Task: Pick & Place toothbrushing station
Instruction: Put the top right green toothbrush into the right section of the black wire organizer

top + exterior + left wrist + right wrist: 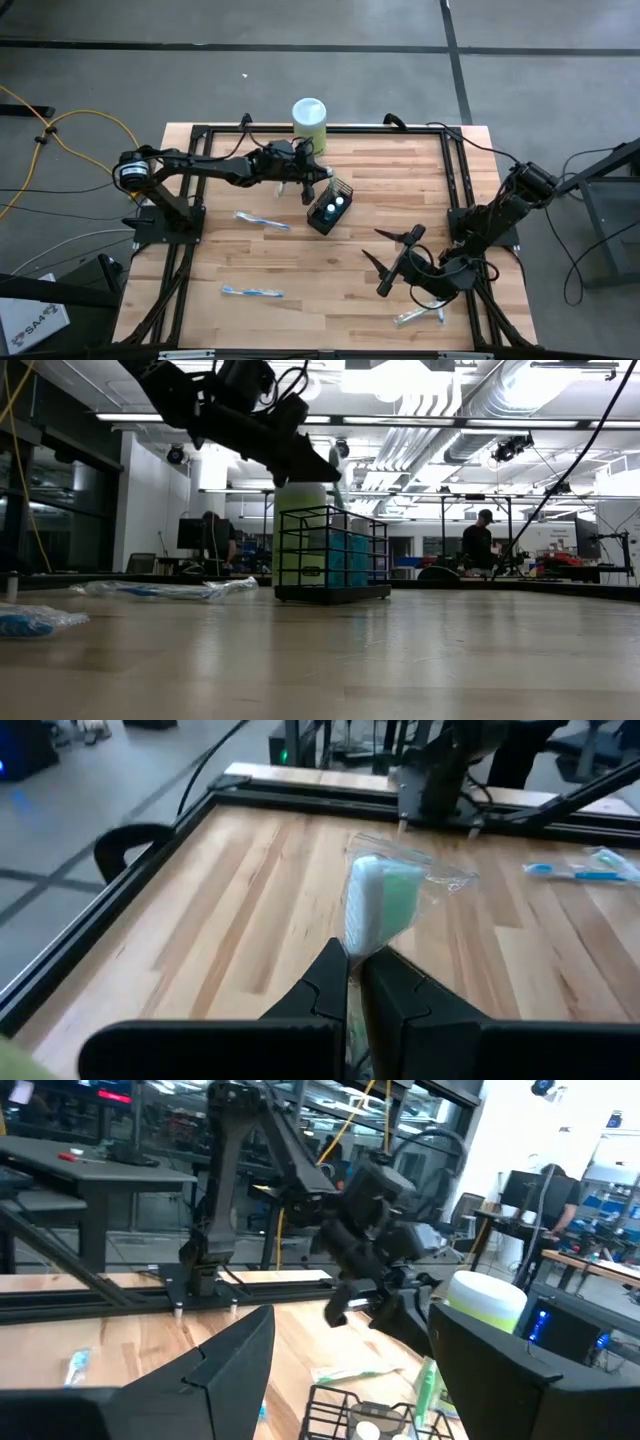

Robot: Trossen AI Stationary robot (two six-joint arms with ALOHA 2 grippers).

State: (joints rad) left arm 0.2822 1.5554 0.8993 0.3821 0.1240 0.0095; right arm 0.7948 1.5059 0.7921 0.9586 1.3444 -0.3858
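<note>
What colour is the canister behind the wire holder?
Pale green canister with a white lid, clearest in the high view.

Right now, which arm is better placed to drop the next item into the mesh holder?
Left. The left gripper is shut on a wrapped toothbrush and hangs right beside the black mesh holder. The right gripper is open, empty and farther away.

Readable text — almost none.
Only a dark mark, approx. "SA4", on a white box (28,320) on the floor off the table's left front corner in the high view — letters small, reading unsure. No legible labels, brands or nos. on the items on the table, the arms, or in the room behind.
</note>
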